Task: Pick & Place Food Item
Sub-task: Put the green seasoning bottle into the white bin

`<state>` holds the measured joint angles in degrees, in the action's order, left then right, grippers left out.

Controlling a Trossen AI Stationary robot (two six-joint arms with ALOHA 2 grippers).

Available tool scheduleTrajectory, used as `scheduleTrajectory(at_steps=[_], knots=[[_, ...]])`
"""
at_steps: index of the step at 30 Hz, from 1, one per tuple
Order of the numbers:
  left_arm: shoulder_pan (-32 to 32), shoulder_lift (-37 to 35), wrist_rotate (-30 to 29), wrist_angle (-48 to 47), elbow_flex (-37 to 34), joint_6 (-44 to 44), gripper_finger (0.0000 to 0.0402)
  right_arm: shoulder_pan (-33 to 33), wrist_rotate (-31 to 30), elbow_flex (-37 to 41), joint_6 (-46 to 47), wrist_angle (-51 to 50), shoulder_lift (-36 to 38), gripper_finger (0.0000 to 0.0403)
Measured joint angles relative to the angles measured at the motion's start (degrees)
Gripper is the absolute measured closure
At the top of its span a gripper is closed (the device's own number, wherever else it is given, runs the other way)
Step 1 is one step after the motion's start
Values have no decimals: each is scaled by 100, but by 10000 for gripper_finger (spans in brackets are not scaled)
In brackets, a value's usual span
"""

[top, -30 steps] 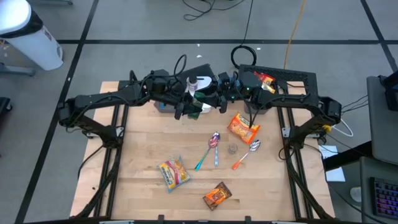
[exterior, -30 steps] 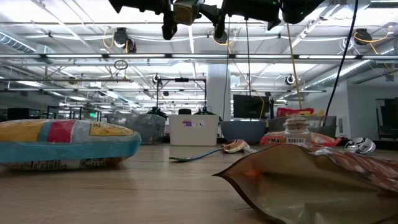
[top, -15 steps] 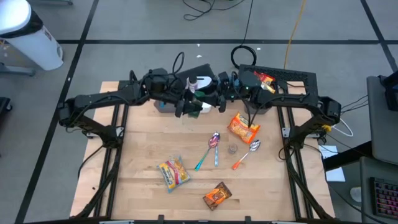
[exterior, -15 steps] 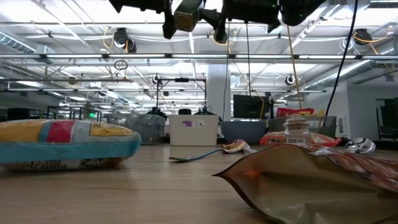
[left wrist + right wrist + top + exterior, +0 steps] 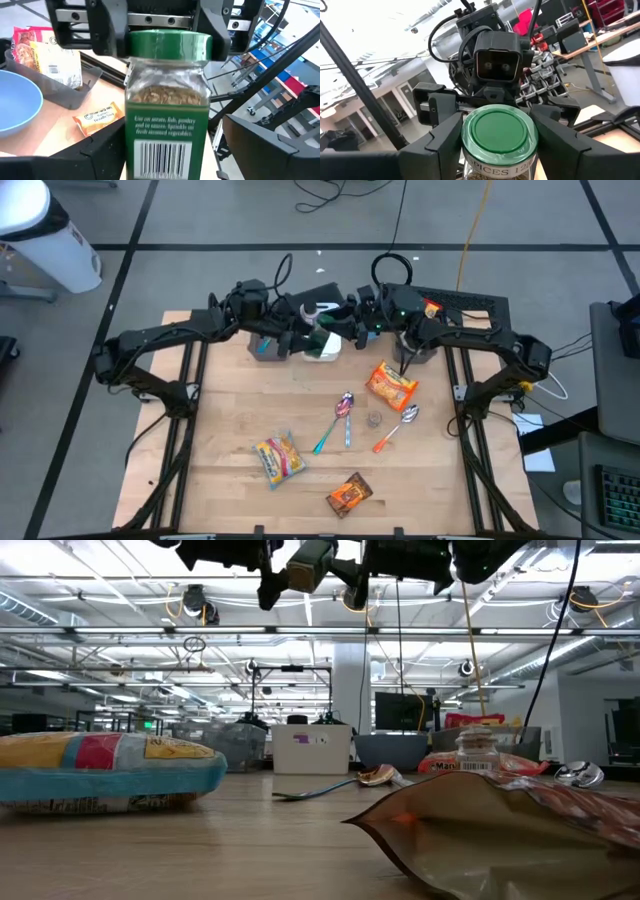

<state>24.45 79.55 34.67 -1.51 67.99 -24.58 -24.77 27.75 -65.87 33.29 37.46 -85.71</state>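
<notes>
Wooden table (image 5: pixel 220 430) sits on a grey floor, with both arms meeting above its far edge. The right gripper holds one spice jar (image 5: pixel 167 107) in the air between them, clear of the surface. The left gripper (image 5: pixel 283 340) is open around the jar body; its fingers sit either side of the label in the left wrist view. The right gripper (image 5: pixel 165 22) is clenched on the green lid (image 5: pixel 499 131), as both wrist views show.

In the high view the jar is largely masked by the two wrists; only a pale and green patch is visible. The blue bowl (image 5: pixel 15 107) is cut off by the frame edge in the left wrist view and mostly covered by the arms from above. The low view shows the grippers only at its top edge, partly cropped.

The central and near areas carry an orange snack bag (image 5: pixel 390 385), three spoons (image 5: pixel 340 420), a yellow packet (image 5: pixel 279 458) and a brown packet (image 5: pixel 349 495). The left near corner remains bare wood.
</notes>
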Motion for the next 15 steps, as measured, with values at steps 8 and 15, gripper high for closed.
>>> scheduleTrajectory(at_steps=[8,15], knots=[[556,-86,713,-37,-2,-41,105,-188,108,-6,16,-75,5,202],[1242,-549,782,-978,0,458,109,-431,226,-7,-253,-909,-2,202]])
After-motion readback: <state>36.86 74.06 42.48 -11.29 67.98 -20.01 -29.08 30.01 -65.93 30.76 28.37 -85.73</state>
